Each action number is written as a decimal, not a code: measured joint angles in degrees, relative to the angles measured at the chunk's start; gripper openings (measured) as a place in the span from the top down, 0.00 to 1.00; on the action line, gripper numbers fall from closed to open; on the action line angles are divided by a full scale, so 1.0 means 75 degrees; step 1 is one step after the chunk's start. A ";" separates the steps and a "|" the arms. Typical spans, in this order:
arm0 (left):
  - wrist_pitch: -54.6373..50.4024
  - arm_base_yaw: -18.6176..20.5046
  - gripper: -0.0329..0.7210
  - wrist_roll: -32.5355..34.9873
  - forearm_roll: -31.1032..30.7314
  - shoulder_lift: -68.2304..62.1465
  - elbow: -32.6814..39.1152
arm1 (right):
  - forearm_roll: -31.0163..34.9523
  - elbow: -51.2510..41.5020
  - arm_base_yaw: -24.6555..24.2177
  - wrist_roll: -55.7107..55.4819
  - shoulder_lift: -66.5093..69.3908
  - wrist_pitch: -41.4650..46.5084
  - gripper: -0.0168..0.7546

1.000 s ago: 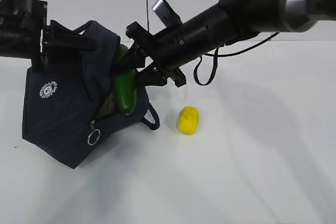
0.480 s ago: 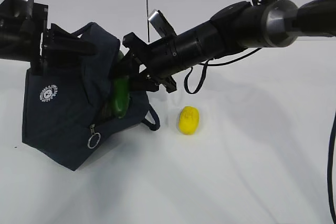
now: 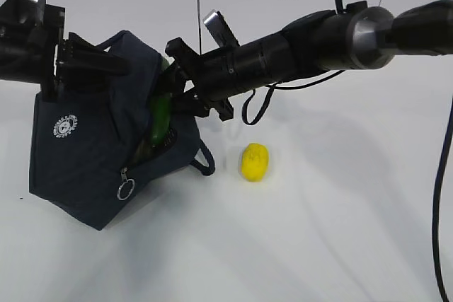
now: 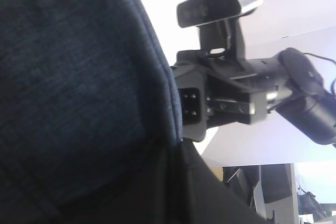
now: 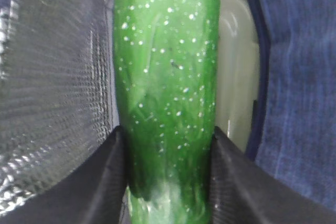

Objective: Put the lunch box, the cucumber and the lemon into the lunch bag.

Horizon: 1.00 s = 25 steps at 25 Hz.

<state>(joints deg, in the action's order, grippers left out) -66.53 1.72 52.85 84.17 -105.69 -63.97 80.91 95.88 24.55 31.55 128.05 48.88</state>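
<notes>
At the mouth of the tilted lunch bag (image 3: 92,153), seen from the exterior view, the right gripper (image 3: 170,93) feeds the cucumber (image 3: 159,119) downward through the opening while the left gripper (image 3: 81,61) holds the bag's upper edge up, its fingers together on the fabric; the lemon (image 3: 255,162) waits on the white surface (image 3: 318,231), just beside the bag's lower handle. Should the left hold slip, the bag would likely sag and close over the half-entered cucumber. From the left wrist view, dark navy fabric fills most of the frame with the right gripper (image 4: 191,106) pressed against its edge, so a push from that arm could tug the bag out of the left grip. From the right wrist view, the fingers (image 5: 102,177) are clamped on the cucumber's near end, its length pointing into the bag between the silvery lining (image 5: 52,77) and the pale lid of the lunch box (image 5: 236,77) already inside; released too early, the glossy cucumber might catch on the lid or the rim and roll back out toward the lemon.
</notes>
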 joint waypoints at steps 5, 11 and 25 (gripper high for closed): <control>0.0000 0.0000 0.96 -0.0016 0.0000 0.0000 0.0000 | 0.0391 0.0016 0.0000 0.0105 0.0306 0.0169 0.55; 0.0000 0.0000 0.96 -0.0016 0.0000 0.0000 0.0000 | 0.0459 0.0016 0.0000 0.0124 0.0372 0.0306 0.52; 0.0000 0.0000 0.96 -0.0016 0.0000 0.0000 0.0000 | 0.0470 0.0033 0.0000 0.0078 0.0372 0.0656 0.40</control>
<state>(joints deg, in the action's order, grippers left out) -66.53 1.72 52.73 84.17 -105.69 -63.97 84.44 96.13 24.55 32.14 130.84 53.80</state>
